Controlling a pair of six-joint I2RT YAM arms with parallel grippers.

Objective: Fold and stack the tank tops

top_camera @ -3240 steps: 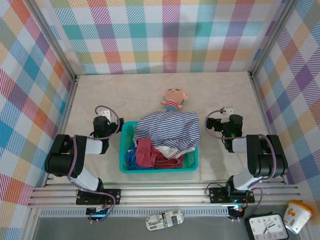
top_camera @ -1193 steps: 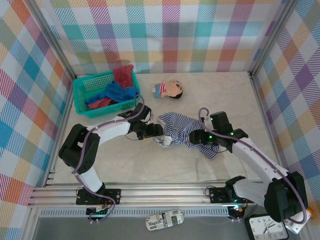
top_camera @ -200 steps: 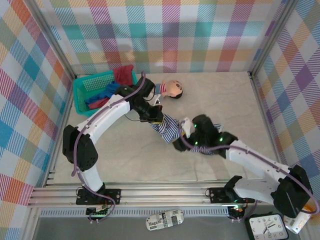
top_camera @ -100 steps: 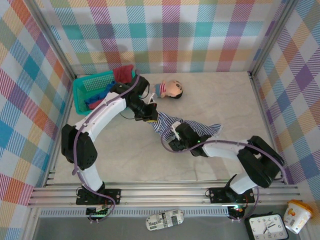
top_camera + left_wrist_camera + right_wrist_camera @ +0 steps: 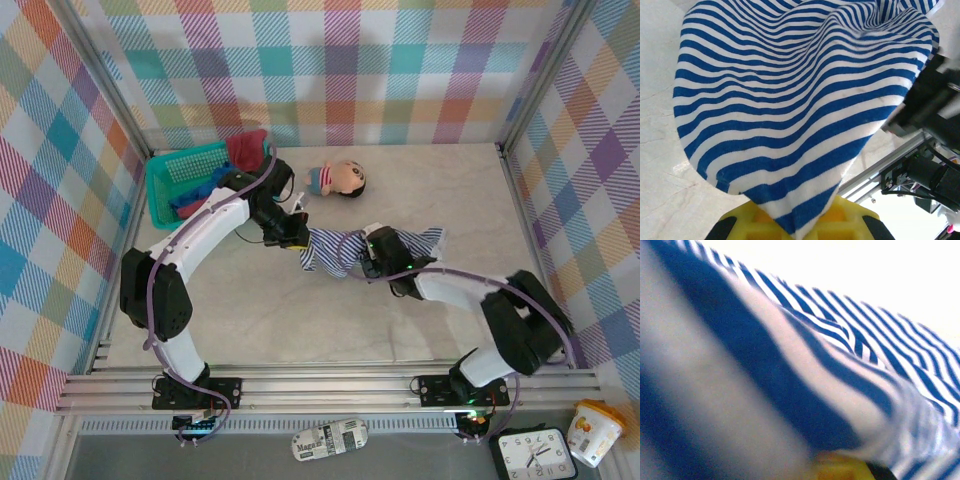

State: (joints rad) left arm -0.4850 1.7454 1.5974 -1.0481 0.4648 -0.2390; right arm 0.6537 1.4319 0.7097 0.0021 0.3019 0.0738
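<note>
At the middle of the bench [image 5: 470,200], the striped tank top [image 5: 335,250] lies as a narrow, rumpled band running from left to right, with one end in the left end effector [image 5: 297,235] and a pointed corner of cloth reaching past the right end effector [image 5: 370,257] towards the right wall. Its cloth is white with bright blue stripes. In the left wrist view the stripes curve in long arcs over a smooth, drawn sheet that hangs above the pale marbled surface and narrows to a point between the yellow fingertips [image 5: 845,222], which are clamped tight on that point. Deep folds gather along the far edge of the sheet in that view. The right end effector is closed on the middle of the garment. In the right wrist view the fabric sits so near the lens that the closest stripes blur into wide dark and pale bands, and sharper thin stripes wrinkle further back. At the far left corner a teal basket [image 5: 170,172] holds the bright blue tank top [image 5: 198,193], bunched up inside, and the dark red tank top [image 5: 247,148], which spills over the rim. A big-headed doll [image 5: 338,180] lies on its side just beyond the striped garment, apart from it.
</note>
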